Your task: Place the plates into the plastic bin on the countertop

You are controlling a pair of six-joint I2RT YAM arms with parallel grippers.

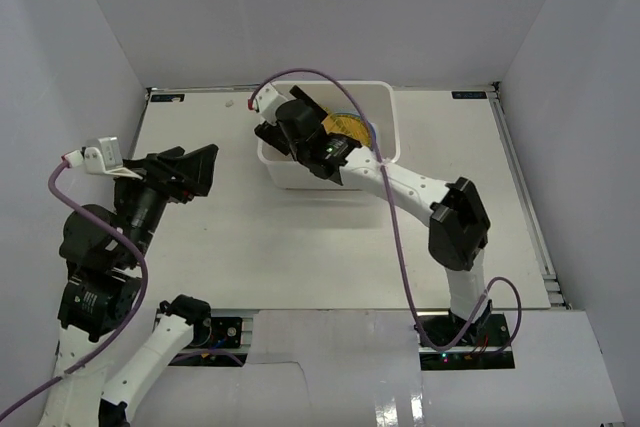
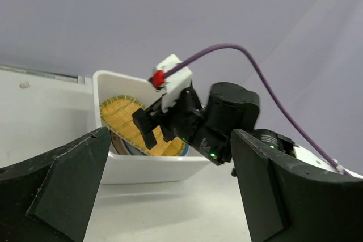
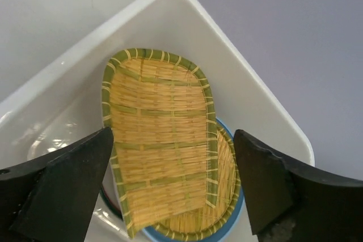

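Observation:
The white plastic bin (image 1: 385, 122) stands at the back middle of the countertop (image 1: 300, 247). My right gripper (image 1: 300, 127) hangs over its left half, open. In the right wrist view a woven bamboo plate (image 3: 159, 140) lies tilted in the bin (image 3: 187, 21) between my open fingers (image 3: 62, 191), touching neither. It leans on a second bamboo plate (image 3: 224, 196) nested in a light blue plate (image 3: 241, 196). My left gripper (image 1: 195, 172) is open and empty over the table's left side. Its wrist view shows the bin (image 2: 159, 168) and a bamboo plate (image 2: 127, 120).
A dark plate rim (image 3: 108, 205) shows under the stack at the bin's left. Metal rails (image 1: 525, 197) run along the table's edges, with pale grey walls close around. The right arm's purple cable (image 1: 390, 207) loops over the table's middle.

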